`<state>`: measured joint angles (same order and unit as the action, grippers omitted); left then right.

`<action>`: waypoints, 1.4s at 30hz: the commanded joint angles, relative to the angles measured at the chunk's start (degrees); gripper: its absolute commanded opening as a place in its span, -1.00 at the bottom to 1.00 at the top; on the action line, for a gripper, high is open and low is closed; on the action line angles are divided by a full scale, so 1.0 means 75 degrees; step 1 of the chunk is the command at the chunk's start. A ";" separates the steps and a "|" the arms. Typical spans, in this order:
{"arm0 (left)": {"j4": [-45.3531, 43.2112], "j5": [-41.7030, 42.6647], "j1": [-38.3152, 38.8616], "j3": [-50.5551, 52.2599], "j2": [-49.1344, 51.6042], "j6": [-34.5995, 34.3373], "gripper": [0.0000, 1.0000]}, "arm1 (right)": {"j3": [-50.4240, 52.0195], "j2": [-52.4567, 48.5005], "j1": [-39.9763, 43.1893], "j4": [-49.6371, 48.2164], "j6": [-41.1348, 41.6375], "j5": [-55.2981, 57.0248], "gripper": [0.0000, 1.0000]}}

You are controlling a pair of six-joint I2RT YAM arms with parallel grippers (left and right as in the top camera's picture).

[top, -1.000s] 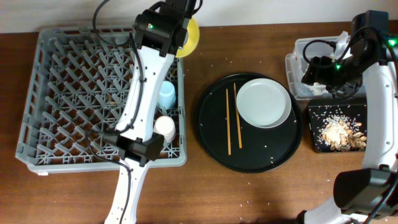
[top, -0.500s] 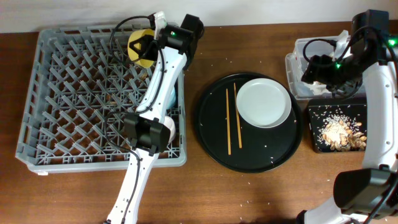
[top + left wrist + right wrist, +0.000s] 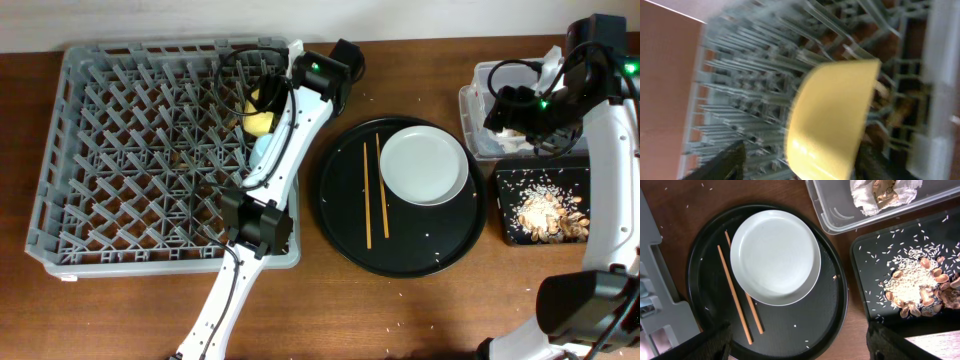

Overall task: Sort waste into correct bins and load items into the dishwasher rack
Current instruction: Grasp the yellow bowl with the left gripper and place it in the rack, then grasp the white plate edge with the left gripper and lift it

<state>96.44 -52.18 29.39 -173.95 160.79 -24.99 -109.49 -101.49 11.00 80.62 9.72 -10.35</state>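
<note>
The yellow bowl (image 3: 260, 112) stands on edge among the pegs at the back right of the grey dishwasher rack (image 3: 120, 160). My left gripper (image 3: 800, 167) straddles the bowl (image 3: 832, 115), jaws open, with a gap on one side. A light-blue cup (image 3: 260, 150) peeks out beside the left arm. The pale plate (image 3: 775, 257) and the chopsticks (image 3: 740, 300) lie on the round black tray (image 3: 805, 325). High above them, my right gripper (image 3: 800, 345) is open and empty. White paper and a gold wrapper (image 3: 880, 190) lie in the clear tub (image 3: 840, 210). Food scraps (image 3: 920, 285) lie in the rectangular black tray (image 3: 865, 255).
The left arm stretches from the table's front edge across the rack's right side, its elbow (image 3: 255, 222) over the rack's front right corner. Rice grains dot the wood round the trays. The tub (image 3: 480, 90) and the rectangular tray (image 3: 510, 200) sit against the right edge.
The left arm has carried the yellow bowl from the rack's back right corner in among the pegs, and its jaws have opened off it. The right arm has barely moved.
</note>
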 commanded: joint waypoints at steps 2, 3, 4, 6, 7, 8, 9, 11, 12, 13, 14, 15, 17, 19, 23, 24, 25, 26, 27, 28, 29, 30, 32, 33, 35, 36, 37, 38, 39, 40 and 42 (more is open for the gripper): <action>-0.0009 0.1475 -0.0111 -0.0076 -0.0291 0.0175 0.61 | 0.0038 -0.0017 -0.0015 -0.0012 0.0020 0.0070 0.73; -0.0023 0.1472 -0.0146 -0.0079 -0.0455 0.0175 0.63 | 0.0035 -0.0017 -0.0015 -0.0012 0.0020 0.0073 0.73; -0.0114 0.1478 -0.0207 -0.0079 -0.0749 0.0294 0.67 | 0.0035 -0.0017 -0.0015 -0.0012 0.0023 0.0070 0.73; -0.0425 0.1693 -0.0294 -0.0085 -0.1320 0.0644 0.73 | 0.0035 -0.0017 -0.0015 -0.0012 0.0020 0.0070 0.73; -0.0749 0.2218 -0.0376 -0.0085 -0.1944 0.0930 0.73 | 0.0035 -0.0017 -0.0015 -0.0012 0.0020 0.0070 0.72; -0.0935 0.2629 -0.0431 -0.0085 -0.2384 0.1049 0.86 | 0.0038 -0.0017 -0.0015 -0.0012 0.0020 0.0070 0.73; -0.1064 0.2952 -0.0452 -0.0085 -0.2710 0.1250 0.88 | 0.0035 -0.0017 -0.0015 -0.0012 0.0020 0.0070 0.73; -0.1259 0.3858 -0.0455 -0.0085 -0.3751 0.1582 0.91 | 0.0035 -0.0017 -0.0015 -0.0009 0.0020 0.0070 0.73; -0.1250 0.4470 -0.0455 -0.0085 -0.3923 0.1582 0.91 | 0.0035 -0.0017 -0.0015 -0.0009 0.0020 0.0070 0.73; -0.1244 0.5266 -0.0455 -0.0085 -0.3972 0.1582 0.91 | 0.0035 -0.0017 -0.0012 -0.0009 0.0020 0.0070 0.73; -0.1247 0.6196 -0.0440 -0.0052 -0.3940 0.1585 0.91 | 0.0035 -0.0017 -0.0012 -0.0009 0.0020 0.0070 0.73; -0.1259 0.7061 -0.0391 0.0085 -0.3794 0.1582 0.90 | 0.0035 -0.0017 -0.0012 -0.0009 0.0023 0.0064 0.73; -0.1274 0.7647 -0.0108 0.0551 -0.3194 0.1577 0.79 | 0.0035 -0.0017 -0.0015 0.0020 0.0023 0.0064 0.75; -0.1378 0.7647 0.0268 0.0985 -0.2582 0.1483 0.61 | 0.0035 -0.0017 -0.0015 0.0035 0.0023 0.0064 0.76; -0.2192 0.7644 0.0944 0.1469 -0.1524 0.1323 0.58 | 0.0035 -0.0017 -0.0015 0.0047 0.0023 0.0064 0.77; -0.2474 0.7647 0.1113 0.1469 -0.1195 0.1547 0.57 | 0.0035 -0.0017 -0.0015 0.0050 0.0023 0.0064 0.77; -0.2640 0.7650 0.1227 0.1478 -0.0956 0.1891 0.51 | 0.0035 -0.0017 -0.0015 0.0052 0.0023 0.0064 0.77; -0.2722 0.7647 0.1326 0.1480 -0.0691 0.2352 0.50 | 0.0035 -0.0017 -0.0015 0.0055 0.0023 0.0064 0.77; -0.2754 0.7647 0.1381 0.1480 -0.0487 0.2702 0.49 | 0.0035 -0.0017 -0.0015 0.0082 0.0023 0.0067 0.77; -0.2795 0.7647 0.1411 0.1480 -0.0353 0.2891 0.48 | 0.0035 -0.0017 -0.0015 0.0082 0.0023 0.0067 0.77; -0.2856 0.7650 0.1411 0.1480 -0.0248 0.3075 0.48 | 0.0035 -0.0017 -0.0015 0.0082 0.0023 0.0067 0.77; -0.2926 0.7650 0.1411 0.1480 -0.0175 0.3290 0.47 | 0.0035 -0.0017 -0.0015 0.0082 0.0023 0.0067 0.77; -0.3214 0.7647 0.1411 0.1495 0.0050 0.3634 0.43 | 0.0035 -0.0017 -0.0015 0.0090 0.0023 0.0067 0.77; -0.3267 0.7647 0.1413 0.1498 0.0076 0.3631 0.38 | 0.0035 -0.0017 -0.0015 0.0099 0.0023 0.0067 0.77; -0.3410 0.7647 0.1413 0.1533 0.0076 0.3631 0.22 | 0.0035 -0.0017 -0.0015 0.0108 0.0023 0.0067 0.77; -0.3471 0.7647 0.1413 0.1559 0.0079 0.3631 0.08 | 0.0035 -0.0017 -0.0015 0.0108 0.0023 0.0067 0.77; -0.3491 0.7647 0.1413 0.1623 0.0079 0.3631 0.07 | 0.0035 -0.0017 -0.0015 0.0108 0.0023 0.0067 0.77; -0.3518 0.7647 0.1413 0.1714 0.0079 0.3631 0.07 | 0.0035 -0.0017 -0.0015 0.0111 0.0023 0.0067 0.77; -0.3582 0.7647 0.1411 0.1827 0.0082 0.3631 0.07 | 0.0035 -0.0017 -0.0015 0.0117 0.0023 0.0067 0.77; -0.3637 0.7647 0.1413 0.1891 0.0085 0.3631 0.07 | 0.0035 -0.0017 -0.0015 0.0128 0.0020 0.0070 0.77; -0.3704 0.7647 0.1419 0.1955 0.0090 0.3628 -0.04 | 0.0035 -0.0017 -0.0015 0.0131 0.0020 0.0067 0.77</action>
<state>69.08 4.54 39.97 -160.03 160.46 1.13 -109.47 -101.49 11.00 81.43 9.93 -10.35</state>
